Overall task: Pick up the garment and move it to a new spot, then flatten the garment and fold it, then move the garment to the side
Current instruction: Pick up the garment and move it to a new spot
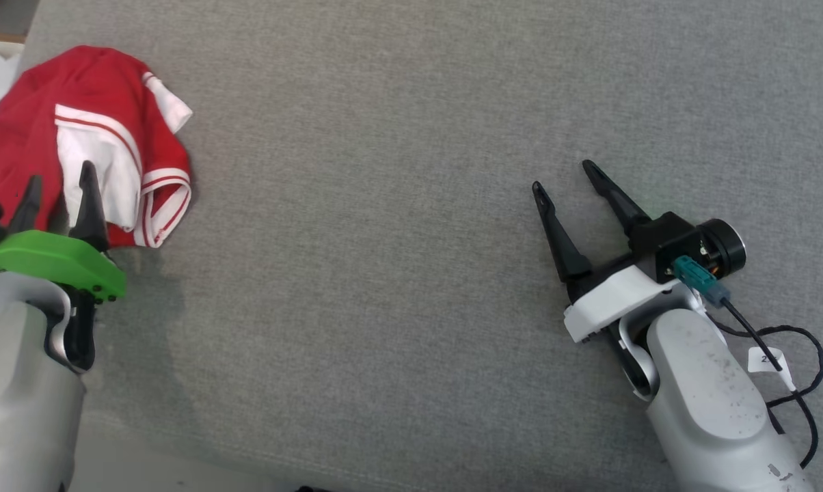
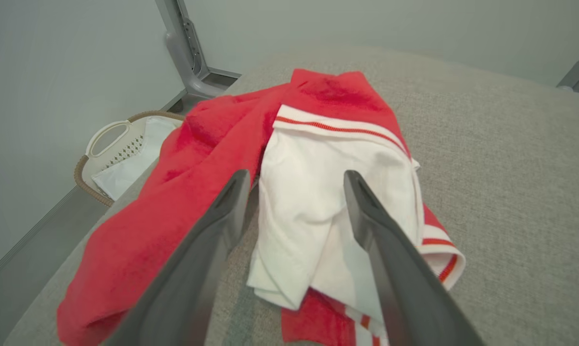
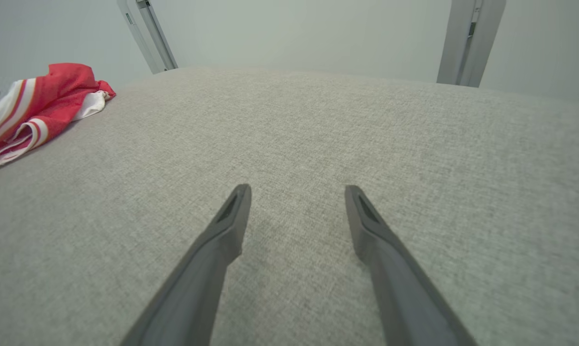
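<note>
A crumpled red and white garment (image 1: 90, 137) with striped trim lies bunched at the far left of the grey padded surface (image 1: 411, 205). My left gripper (image 1: 61, 181) hovers open over its near edge, fingers straddling a white fold; in the left wrist view the garment (image 2: 313, 192) lies just past the open left gripper (image 2: 294, 177). At the right, my right gripper (image 1: 563, 176) rests open over bare grey fabric, far from the garment. In the right wrist view the garment (image 3: 34, 108) lies at the far left, beyond the open right gripper (image 3: 296, 190).
A pale laundry basket (image 2: 109, 144) with white cloth in it stands off the surface's left edge, beside a grey wall. Metal frame posts (image 3: 470, 41) rise behind the surface. A black cable (image 1: 794, 369) loops by my right forearm. The wide middle of the surface is bare grey fabric.
</note>
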Robot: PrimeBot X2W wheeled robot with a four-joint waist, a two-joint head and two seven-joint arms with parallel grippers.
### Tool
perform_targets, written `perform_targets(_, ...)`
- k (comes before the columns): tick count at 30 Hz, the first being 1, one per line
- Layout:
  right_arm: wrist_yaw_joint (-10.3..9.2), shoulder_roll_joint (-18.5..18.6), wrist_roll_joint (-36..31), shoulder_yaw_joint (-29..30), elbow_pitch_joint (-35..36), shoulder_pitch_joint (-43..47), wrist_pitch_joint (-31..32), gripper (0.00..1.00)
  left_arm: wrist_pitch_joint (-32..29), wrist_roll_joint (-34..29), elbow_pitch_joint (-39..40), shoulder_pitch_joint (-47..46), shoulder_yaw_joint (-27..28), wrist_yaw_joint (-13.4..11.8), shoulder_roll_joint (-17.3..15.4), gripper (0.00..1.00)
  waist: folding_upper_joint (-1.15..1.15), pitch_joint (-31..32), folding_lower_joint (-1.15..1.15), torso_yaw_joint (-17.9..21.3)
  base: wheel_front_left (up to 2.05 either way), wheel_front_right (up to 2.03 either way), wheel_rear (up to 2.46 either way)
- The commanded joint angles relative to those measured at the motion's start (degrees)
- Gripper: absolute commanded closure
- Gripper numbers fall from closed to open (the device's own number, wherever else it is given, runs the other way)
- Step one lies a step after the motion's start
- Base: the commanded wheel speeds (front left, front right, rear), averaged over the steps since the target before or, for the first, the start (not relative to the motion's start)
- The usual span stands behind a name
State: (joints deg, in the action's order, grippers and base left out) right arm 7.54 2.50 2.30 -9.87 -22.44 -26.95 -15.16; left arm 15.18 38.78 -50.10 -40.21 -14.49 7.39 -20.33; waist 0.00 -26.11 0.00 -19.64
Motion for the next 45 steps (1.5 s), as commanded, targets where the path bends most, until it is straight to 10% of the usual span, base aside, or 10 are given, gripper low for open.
perform_targets(1,-0.12,0.83,-0.31,0.43,-0.54,-0.24,0.04,0.0,-0.12,1.86,-2.26,-1.33,-0.89,0.1,-0.9,0.0,0.0,-3.33,0.0,3.37,0.0,0.0,0.0)
perform_targets(7,-0.13,1.11,0.23,0.85,-0.75,0.38,0.19,0.0,-0.48,6.58,-9.07,-2.24,-5.26,0.11,-1.45,0.0,0.0,-3.45,0.0,4.71,0.0,0.0,0.0)
perform_targets(8,-0.13,1.15,0.41,0.95,-0.79,0.61,0.24,0.0,-0.48,6.93,-9.47,-2.17,-6.1,0.11,-1.36,0.66,0.0,-3.26,0.0,4.84,0.0,0.0,0.0)
perform_targets(9,-0.13,1.14,0.44,0.98,-0.85,0.78,0.24,0.0,-0.41,7.31,-9.66,-2.12,-6.71,0.11,-1.33,1.0,0.0,-3.01,0.0,4.9,0.0,0.0,0.0)
perform_targets(26,-0.1,0.55,7.18,0.78,0.45,5.82,0.02,0.0,0.03,-8.98,17.99,-0.44,3.54,0.11,-3.14,1.0,0.0,9.24,0.0,8.84,0.0,0.0,0.0)
perform_targets(45,-0.1,0.5,11.9,0.21,3.04,10.92,0.02,0.0,0.03,-10.63,26.91,1.77,-19.18,0.11,8.35,1.0,0.0,11.43,0.0,30.07,0.0,0.0,0.0)
